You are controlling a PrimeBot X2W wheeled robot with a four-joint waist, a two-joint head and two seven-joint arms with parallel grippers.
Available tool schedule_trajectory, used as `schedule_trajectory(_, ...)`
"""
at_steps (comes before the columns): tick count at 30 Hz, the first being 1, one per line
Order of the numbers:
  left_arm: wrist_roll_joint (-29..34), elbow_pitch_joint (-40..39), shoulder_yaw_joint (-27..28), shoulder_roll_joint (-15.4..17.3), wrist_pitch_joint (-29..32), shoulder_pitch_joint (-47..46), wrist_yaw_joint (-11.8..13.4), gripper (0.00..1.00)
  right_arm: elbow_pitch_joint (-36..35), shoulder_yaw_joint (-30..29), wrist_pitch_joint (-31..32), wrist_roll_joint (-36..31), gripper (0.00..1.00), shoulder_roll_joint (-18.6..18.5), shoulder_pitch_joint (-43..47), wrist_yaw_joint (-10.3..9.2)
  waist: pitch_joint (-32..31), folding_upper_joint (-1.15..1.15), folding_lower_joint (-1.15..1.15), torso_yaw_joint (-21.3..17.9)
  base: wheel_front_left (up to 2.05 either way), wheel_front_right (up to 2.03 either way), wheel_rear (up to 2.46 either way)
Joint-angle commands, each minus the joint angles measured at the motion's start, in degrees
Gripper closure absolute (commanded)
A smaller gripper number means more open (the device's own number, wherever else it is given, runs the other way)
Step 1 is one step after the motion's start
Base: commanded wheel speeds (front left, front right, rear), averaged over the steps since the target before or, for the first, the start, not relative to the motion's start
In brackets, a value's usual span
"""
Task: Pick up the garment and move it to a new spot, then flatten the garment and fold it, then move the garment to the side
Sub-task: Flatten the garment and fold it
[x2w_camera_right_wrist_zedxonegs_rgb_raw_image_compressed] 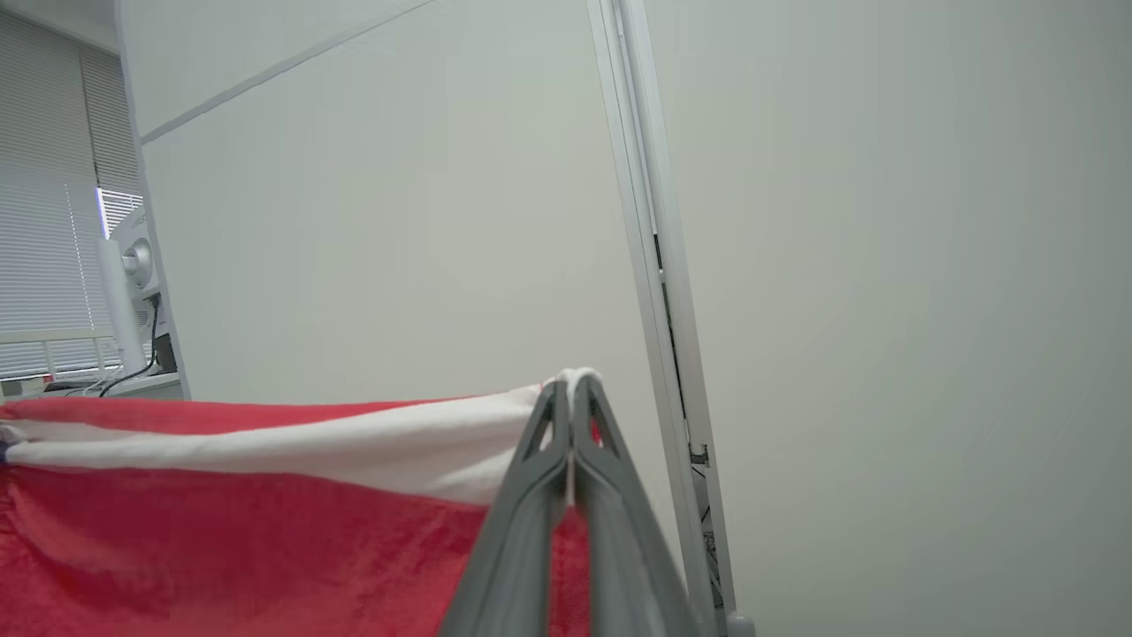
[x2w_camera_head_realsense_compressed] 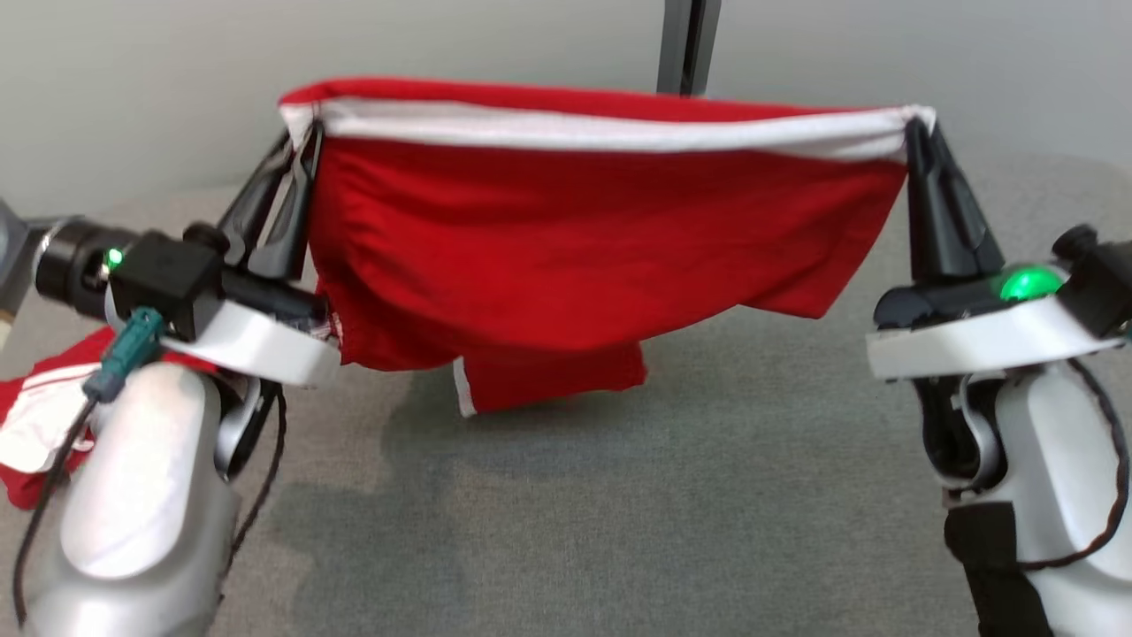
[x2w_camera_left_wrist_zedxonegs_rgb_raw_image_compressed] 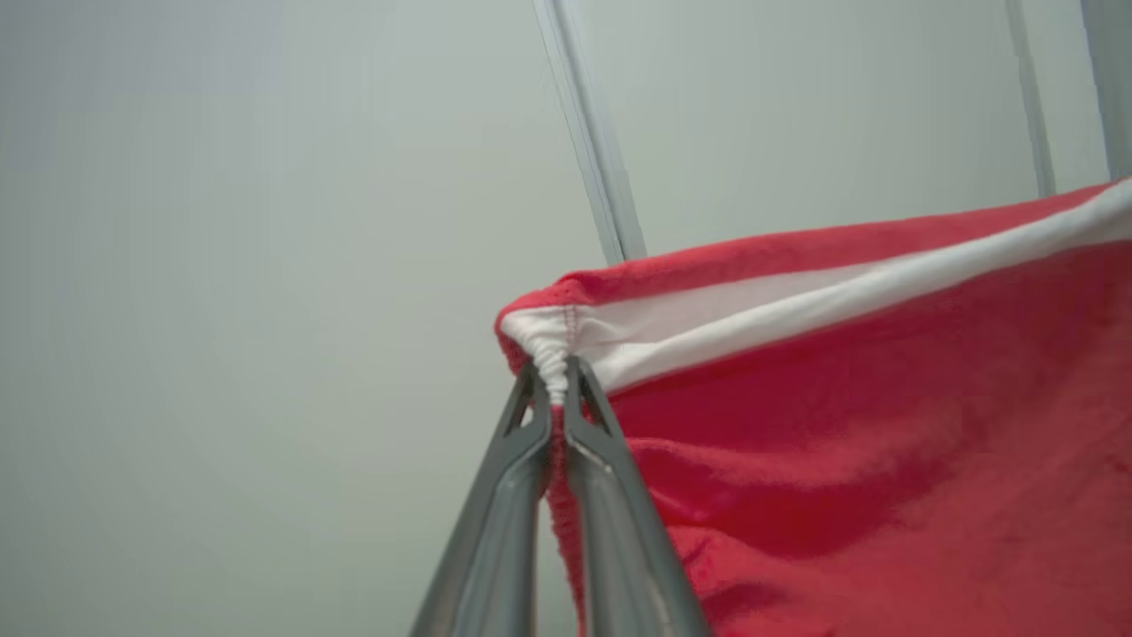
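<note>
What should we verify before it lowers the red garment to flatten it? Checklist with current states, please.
1. Left gripper shut on one top corner of the garment: ok.
2. Right gripper shut on the opposite top corner: ok.
3. White band stretched between the two grippers, roughly level, no big sag: ok.
4. Garment hanging open, not bunched: not ok; the lower part droops unevenly and a flap hangs below the middle.
5. Lowest flap off the grey surface: cannot tell; it hangs very close.
6. Second red-and-white garment lying apart, at the left edge: ok.
</note>
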Motion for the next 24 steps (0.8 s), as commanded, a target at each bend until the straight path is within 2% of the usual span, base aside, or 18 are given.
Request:
schedule_trajectory(1, -1.2, 0.6, -1.8, 1.7, 0.0, -2.8, 0.0, 1.0, 0.4, -0.3, 0.0, 0.5, 1.0, -0.8, -1.8, 0.01, -3.9, 0.0, 0.0, -1.4, 0.0, 0.0, 0.0)
schedule_trajectory(7, -5.3, 4.0, -7.4, 5.8, 0.5, -12.1, -0.1, 1.0, 1.9, 0.6, 0.0, 0.9, 1.0, -3.9, -8.7, 0.01, -4.6, 0.0, 0.0, -1.9, 0.0, 0.0, 0.0)
schedule_trajectory(11, -7.6, 7.1, -10.7, 7.1, 2.1, -18.4, -0.1, 1.0, 4.5, 1.9, 0.0, 0.0, 1.0, -6.2, -14.3, 0.01, -2.0, 0.0, 0.0, -2.0, 0.0, 0.0, 0.0)
schedule_trajectory(17, -9.1, 13.3, -16.3, 7.0, 3.6, -27.7, -0.1, 1.0, 11.4, 5.3, 0.0, -1.2, 1.0, -7.7, -24.3, 0.01, 6.8, 0.0, 0.0, -2.4, 0.0, 0.0, 0.0)
schedule_trajectory(19, -10.2, 16.0, -17.9, 6.0, 3.3, -31.4, -0.1, 1.0, 13.9, 5.9, 0.0, -1.8, 1.0, -7.9, -28.4, 0.01, 9.9, 0.0, 0.0, -2.5, 0.0, 0.0, 0.0)
schedule_trajectory(23, -9.6, 21.3, -18.1, 4.9, 1.2, -41.3, 0.0, 1.0, 16.8, 3.6, 0.0, -3.5, 1.0, -7.3, -37.5, 0.01, 15.9, 0.0, 0.0, -2.8, 0.0, 0.0, 0.0)
schedule_trajectory(24, -9.6, 21.3, -18.1, 4.9, 1.2, -41.3, 0.0, 1.0, 16.8, 3.6, 0.0, -3.5, 1.0, -7.3, -37.5, 0.01, 15.9, 0.0, 0.0, -2.8, 0.0, 0.0, 0.0)
